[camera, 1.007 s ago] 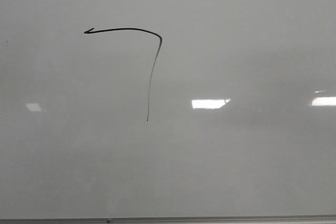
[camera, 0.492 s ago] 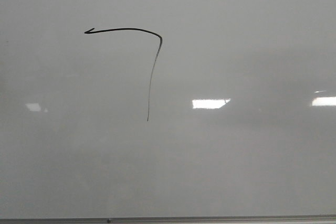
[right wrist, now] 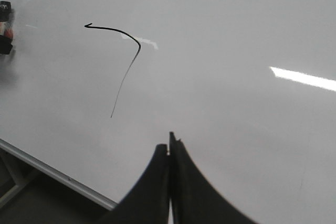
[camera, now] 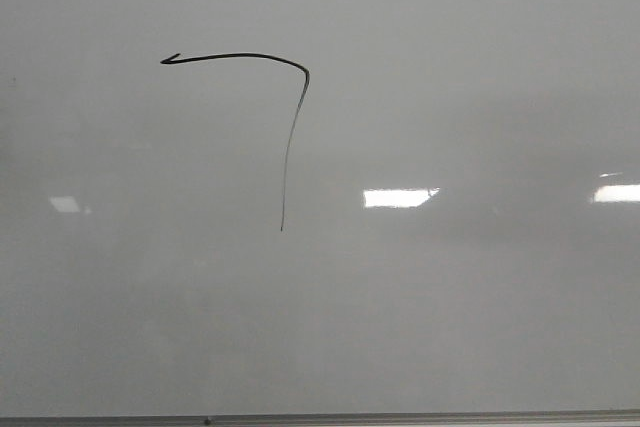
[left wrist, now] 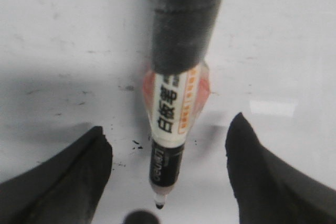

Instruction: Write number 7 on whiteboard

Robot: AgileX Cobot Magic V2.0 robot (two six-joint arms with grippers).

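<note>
Across the front view the whiteboard [camera: 470, 307] fills nearly everything – glossy pale grey, with bright rectangular light reflections [camera: 400, 198] to the right and its thin dark edge strip running along the bottom. On the board's upper left stands the number 7 [camera: 285, 147]: a slightly arched black top stroke with a small hooked tip at its left end, turning at a rounded corner into a long, near-vertical stroke that thins to a faint point. No arm shows in this view. Left wrist view: the left gripper [left wrist: 168, 182] has its jaws set wide apart, dark fingers [left wrist: 63, 182] on either side, touching nothing. Between them, but clear of both, a whiteboard marker [left wrist: 170, 129] lies along the board – black body, white label with black characters and orange trim, its uncapped tip pointing back toward the camera. Small black ink specks dot the surface beside it. How the marker is supported cannot be told. Right wrist view: the right gripper [right wrist: 169, 150] has its jaws pressed together, holding nothing, hovering above bare board to the right of the 7 and well apart from it. At that view's far edge a dark object with a touch of orange shows – too cropped to name.
</note>
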